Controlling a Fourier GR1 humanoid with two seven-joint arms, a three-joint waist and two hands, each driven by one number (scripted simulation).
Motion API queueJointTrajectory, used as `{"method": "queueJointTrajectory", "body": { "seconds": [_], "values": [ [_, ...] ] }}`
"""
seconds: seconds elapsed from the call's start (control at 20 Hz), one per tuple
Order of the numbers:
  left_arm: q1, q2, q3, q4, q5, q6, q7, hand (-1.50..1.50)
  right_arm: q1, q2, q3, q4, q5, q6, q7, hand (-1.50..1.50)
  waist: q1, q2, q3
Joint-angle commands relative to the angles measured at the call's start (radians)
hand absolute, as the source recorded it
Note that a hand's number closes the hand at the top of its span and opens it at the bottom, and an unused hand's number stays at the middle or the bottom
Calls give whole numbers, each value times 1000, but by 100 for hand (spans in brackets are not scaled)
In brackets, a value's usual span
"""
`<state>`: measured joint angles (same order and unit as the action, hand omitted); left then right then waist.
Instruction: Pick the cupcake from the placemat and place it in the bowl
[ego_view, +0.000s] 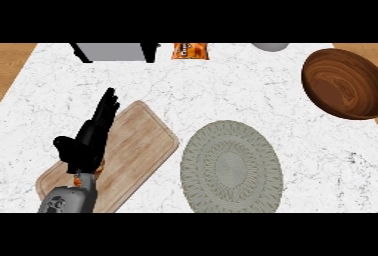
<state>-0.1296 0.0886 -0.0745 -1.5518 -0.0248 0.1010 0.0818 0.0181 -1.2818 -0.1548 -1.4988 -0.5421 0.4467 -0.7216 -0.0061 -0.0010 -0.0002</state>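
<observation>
Left hand (85, 145) hovers over the wooden cutting board (140, 132), fingers stretched straight. Orange bits peek from under its wrist, possibly the cupcake (77, 176), mostly hidden. Beside the board lies the round grey placemat (231, 167); far right, the wooden bowl (343, 82).

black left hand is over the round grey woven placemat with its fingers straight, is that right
Not quite. The head view shows the black left hand with its fingers straight, but it is over the rectangular wooden cutting board, not the round grey woven placemat, which lies to the board's right.
</observation>
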Motion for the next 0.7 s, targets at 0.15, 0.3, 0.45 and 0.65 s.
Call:
{"method": "queueJointTrajectory", "body": {
  "seconds": [0.15,0.3,0.45,0.65],
  "values": [
    [-15,-18,-10,28,-17,-3,-21,0,-228,41,48,139,153,3,61,150,31,7,0],
    [-58,-1,-7,-13,1,-30,37,0,-300,124,145,133,306,-137,86,150,44,9,1],
    [18,-20,-42,-58,-10,-25,26,0,-389,167,176,289,438,-163,-5,150,57,11,1],
    [-85,-29,-20,45,-22,-17,4,0,-558,283,258,457,566,-228,18,150,61,16,1]
  ]
}}
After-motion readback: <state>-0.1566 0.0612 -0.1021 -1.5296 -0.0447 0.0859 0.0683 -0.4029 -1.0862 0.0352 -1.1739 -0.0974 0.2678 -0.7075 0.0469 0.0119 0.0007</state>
